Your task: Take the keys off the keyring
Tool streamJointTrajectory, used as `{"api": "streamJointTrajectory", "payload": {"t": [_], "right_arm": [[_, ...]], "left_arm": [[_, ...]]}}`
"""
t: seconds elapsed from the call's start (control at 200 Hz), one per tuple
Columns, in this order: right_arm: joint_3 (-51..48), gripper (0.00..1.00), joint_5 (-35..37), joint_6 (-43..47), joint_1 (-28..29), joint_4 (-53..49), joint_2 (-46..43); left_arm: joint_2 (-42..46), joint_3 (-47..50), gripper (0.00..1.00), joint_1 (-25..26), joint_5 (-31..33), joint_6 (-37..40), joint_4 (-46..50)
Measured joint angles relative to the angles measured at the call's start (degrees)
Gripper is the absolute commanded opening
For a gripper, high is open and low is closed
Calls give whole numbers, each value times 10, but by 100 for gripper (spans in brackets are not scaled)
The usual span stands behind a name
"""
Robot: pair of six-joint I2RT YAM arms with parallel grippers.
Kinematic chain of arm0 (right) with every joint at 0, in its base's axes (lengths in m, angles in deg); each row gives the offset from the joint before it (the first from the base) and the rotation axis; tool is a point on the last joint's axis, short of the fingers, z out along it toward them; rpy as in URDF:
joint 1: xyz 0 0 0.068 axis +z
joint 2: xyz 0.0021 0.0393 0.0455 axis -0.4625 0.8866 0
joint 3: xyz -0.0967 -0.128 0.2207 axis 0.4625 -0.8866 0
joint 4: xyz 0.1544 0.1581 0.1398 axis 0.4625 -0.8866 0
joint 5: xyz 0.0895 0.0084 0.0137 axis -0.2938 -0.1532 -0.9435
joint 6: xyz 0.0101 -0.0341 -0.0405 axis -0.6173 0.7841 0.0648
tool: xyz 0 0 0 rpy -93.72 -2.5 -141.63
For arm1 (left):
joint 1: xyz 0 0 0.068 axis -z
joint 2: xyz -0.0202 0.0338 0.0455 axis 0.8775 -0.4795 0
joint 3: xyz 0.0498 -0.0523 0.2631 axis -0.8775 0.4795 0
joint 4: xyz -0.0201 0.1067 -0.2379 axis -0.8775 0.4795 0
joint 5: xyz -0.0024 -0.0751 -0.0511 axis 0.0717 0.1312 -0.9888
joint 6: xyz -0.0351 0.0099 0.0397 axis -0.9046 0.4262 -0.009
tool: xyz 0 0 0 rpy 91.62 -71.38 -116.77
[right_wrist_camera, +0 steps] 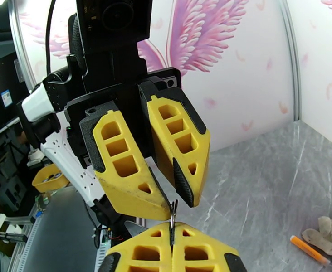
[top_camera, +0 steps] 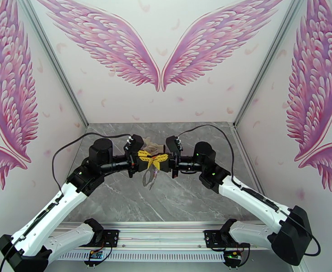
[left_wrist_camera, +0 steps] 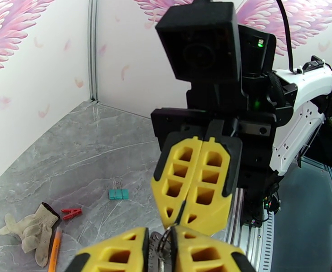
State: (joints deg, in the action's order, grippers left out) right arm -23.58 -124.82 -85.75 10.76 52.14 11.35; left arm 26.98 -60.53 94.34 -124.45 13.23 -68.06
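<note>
No key looks freed: right gripper's (right_wrist_camera: 171,228) jaws pinch the thin dark metal keyring (left_wrist_camera: 165,237); left gripper's (left_wrist_camera: 160,233) jaws, at nine o'clock, stand open around tiny grey-silver keys (left_wrist_camera: 155,251).

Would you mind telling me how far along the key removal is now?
Done: nothing that shows; I see no freed key on the table. In hand: the right gripper is shut on a thin metal ring, held in the air, and the fingers of the left gripper flank the bunch; they stand open. Left: separating every key.
</note>
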Motion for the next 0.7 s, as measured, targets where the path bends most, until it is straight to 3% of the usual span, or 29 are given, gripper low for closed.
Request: {"api": "streamJointTrajectory", "payload": {"t": [0.395,0.7], "right_arm": [[29,0,-5,36,0,-64,-12],[34,0,-2,63,-2,-106,-12]], "left_arm": [[1,3,18,0,-38,20,14],[-16,3,6,0,-65,42,18]]}}
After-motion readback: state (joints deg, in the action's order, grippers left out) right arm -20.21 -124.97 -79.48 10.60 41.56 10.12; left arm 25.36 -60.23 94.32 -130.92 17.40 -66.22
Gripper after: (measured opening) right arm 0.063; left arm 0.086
